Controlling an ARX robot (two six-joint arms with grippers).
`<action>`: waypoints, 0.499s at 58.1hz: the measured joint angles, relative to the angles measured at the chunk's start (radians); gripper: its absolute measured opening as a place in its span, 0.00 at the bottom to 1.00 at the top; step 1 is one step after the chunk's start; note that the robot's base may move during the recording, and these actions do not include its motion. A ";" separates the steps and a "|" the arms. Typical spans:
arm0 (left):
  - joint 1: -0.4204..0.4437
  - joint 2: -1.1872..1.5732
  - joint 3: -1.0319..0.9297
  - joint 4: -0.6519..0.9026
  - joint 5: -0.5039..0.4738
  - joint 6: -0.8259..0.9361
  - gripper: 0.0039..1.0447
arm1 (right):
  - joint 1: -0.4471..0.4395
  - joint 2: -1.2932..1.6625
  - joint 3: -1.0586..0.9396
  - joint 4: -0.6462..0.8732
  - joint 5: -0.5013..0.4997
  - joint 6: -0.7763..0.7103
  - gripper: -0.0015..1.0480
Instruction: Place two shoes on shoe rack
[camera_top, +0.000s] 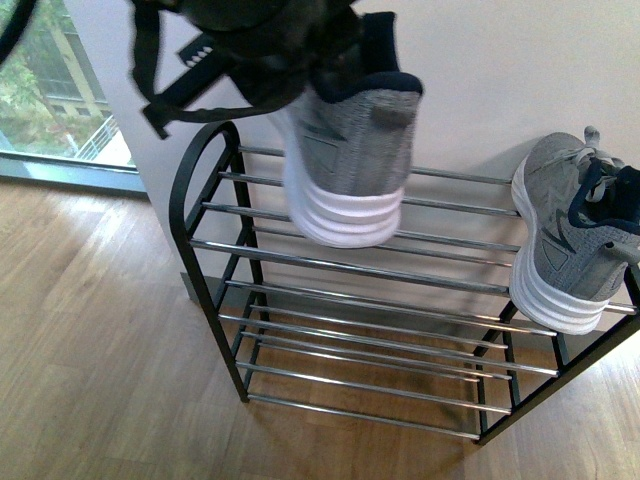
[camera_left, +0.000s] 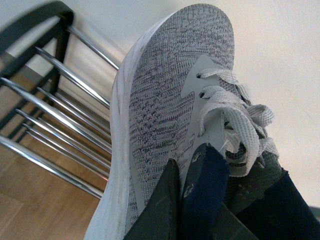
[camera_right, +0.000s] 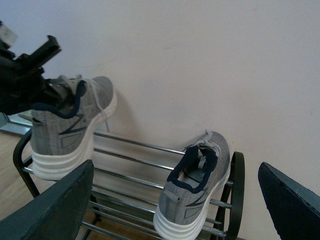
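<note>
well, the left claw (camera_top: 250, 45) hangs high over the left end of the rack (camera_top: 197, 240) and grips the held shoe (camera_top: 350, 170) at its navy collar. in the left wrist view the left claw (camera_left: 215, 200) has one dark finger (camera_left: 160, 210) outside the upper and the other down inside the opening, so it is closed on the collar. the held shoe (camera_left: 165, 100) is tilted toe up, its toe towards the pale wall (camera_top: 500, 80) and its white heel towards the robot. from the right wrist view the held shoe (camera_right: 65, 130) sits at about the height of the top bars at that end of the rack (camera_right: 237, 175), but whether its sole touches them i cannot tell.

the other shoe (camera_top: 560, 235) rests on the top tier at the right end, toe to the wall, heel over the front bars, laces loose. the same other shoe (camera_right: 195, 195) stands upright just beside the rounded black end frame, well apart from the held one.

the right claw (camera_right: 175, 165) is wide apart and holds nothing; its two dark fingers (camera_right: 55, 205) show at either lower corner of its own view, back from the rack.

the lower tiers of the rack (camera_left: 30, 20) carry nothing visible. it stands on a wood floor (camera_top: 90, 350) against the wall, with a window (camera_top: 40, 90) off to the left.
</note>
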 joint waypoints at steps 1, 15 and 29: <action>-0.001 0.018 0.026 -0.013 0.011 0.005 0.01 | 0.000 0.000 0.000 0.000 0.000 0.000 0.91; -0.036 0.273 0.327 -0.144 0.107 0.060 0.01 | 0.000 0.000 0.000 0.000 0.000 0.000 0.91; -0.071 0.401 0.497 -0.233 0.167 0.073 0.01 | 0.000 0.000 0.000 0.000 0.000 0.000 0.91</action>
